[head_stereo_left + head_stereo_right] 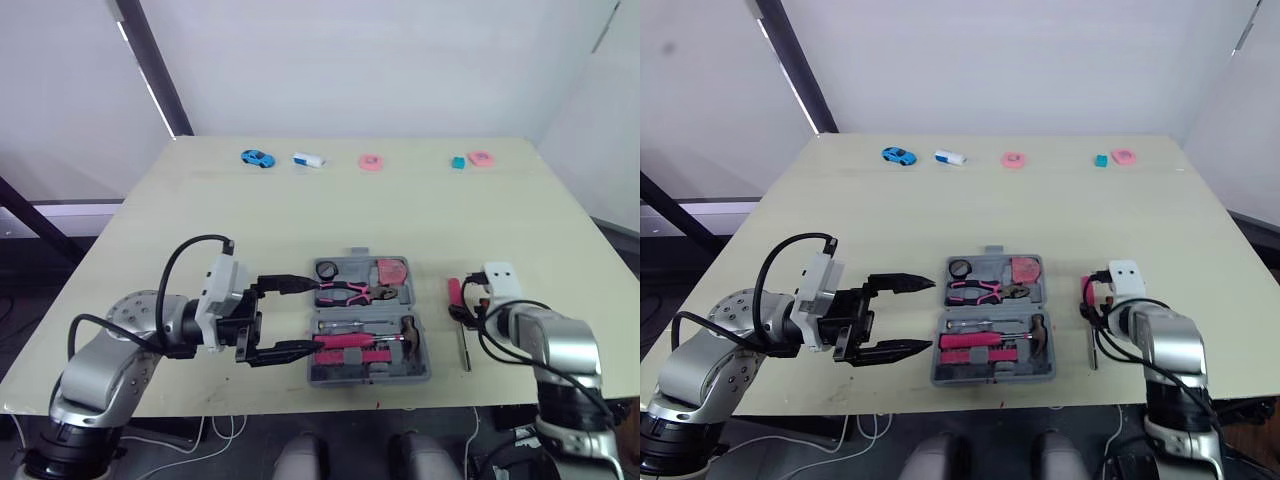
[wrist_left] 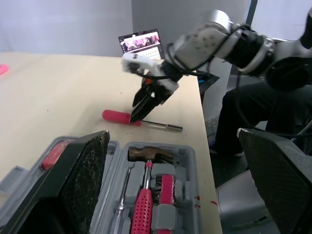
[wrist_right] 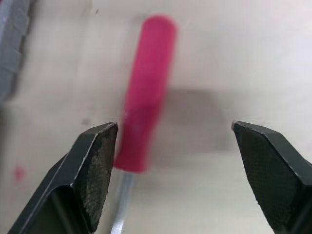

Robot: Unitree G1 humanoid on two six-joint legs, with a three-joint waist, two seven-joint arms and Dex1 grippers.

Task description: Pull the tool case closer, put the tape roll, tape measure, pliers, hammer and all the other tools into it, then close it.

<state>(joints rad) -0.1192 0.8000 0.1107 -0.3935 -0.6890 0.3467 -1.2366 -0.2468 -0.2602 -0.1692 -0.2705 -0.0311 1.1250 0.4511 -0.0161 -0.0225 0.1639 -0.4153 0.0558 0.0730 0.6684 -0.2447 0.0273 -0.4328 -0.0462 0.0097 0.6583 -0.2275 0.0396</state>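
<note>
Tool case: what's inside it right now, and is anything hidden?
In the tool case, upper half: pink-handled pliers, a round black item, a pink block. Lower half: pink-handled hammer, a slim metal tool. Anything beneath them is hidden.

Grey moulded plastic tool case, matt table

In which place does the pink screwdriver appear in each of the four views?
Left eye view: screwdriver lies right of the tool case.
Right eye view: same place, right of the case.
Left wrist view: beyond the case, below the right gripper.
Right wrist view: between that gripper's fingers.
Shared landmark: the grey tool case.
</note>
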